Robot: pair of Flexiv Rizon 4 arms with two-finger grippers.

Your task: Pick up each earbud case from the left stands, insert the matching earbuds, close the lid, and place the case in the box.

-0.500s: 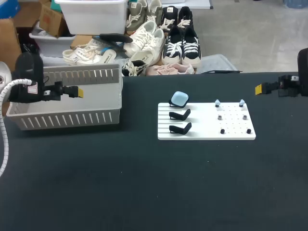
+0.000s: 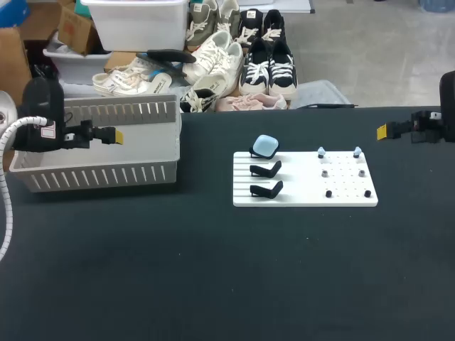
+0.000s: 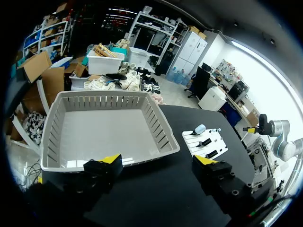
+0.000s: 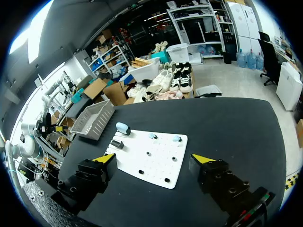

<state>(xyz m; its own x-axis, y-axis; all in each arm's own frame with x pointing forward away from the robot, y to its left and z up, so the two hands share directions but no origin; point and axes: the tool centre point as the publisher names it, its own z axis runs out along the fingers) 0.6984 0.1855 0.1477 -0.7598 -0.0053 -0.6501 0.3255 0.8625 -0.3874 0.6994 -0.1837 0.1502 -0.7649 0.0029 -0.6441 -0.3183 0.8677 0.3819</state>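
Leaning on the rear stand, the earbud case tilts, broad face upward. Left pincer and right pincer hang released.

I count one blue case, three black stands, six earbuds, one white board, one grey basket.

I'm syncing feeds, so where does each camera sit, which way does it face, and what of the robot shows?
Head view: above and behind, looking down on the table; left gripper by the basket, right gripper at the far right.
Left wrist view: on the left wrist, facing over the basket; open fingers show.
Right wrist view: on the right wrist, facing the white board; open fingers show.
All share the blue case.
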